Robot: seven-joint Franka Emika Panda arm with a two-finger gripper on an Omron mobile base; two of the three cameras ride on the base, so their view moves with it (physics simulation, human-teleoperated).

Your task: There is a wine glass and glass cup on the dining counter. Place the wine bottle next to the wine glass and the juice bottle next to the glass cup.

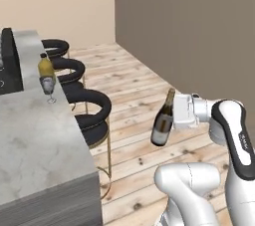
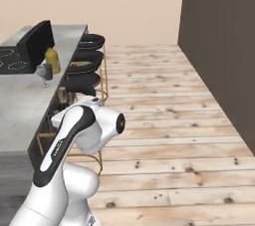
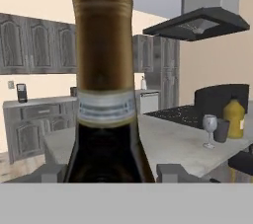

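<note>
On the dining counter (image 1: 35,135): one wine glass (image 1: 48,88), one juice bottle (image 1: 46,68).

Flat, even rendered light with no visible lamp, soft and moderately bright in all three views. The stools (image 1: 89,108) cast only faint shadows on the wooden floor (image 1: 139,90). The marble counter (image 1: 35,135) shows no glare. The wine bottle (image 3: 104,85) fills the hand view, its foil slightly soft and banded. Distant cabinets (image 3: 29,50) look mildly blurred.
</note>
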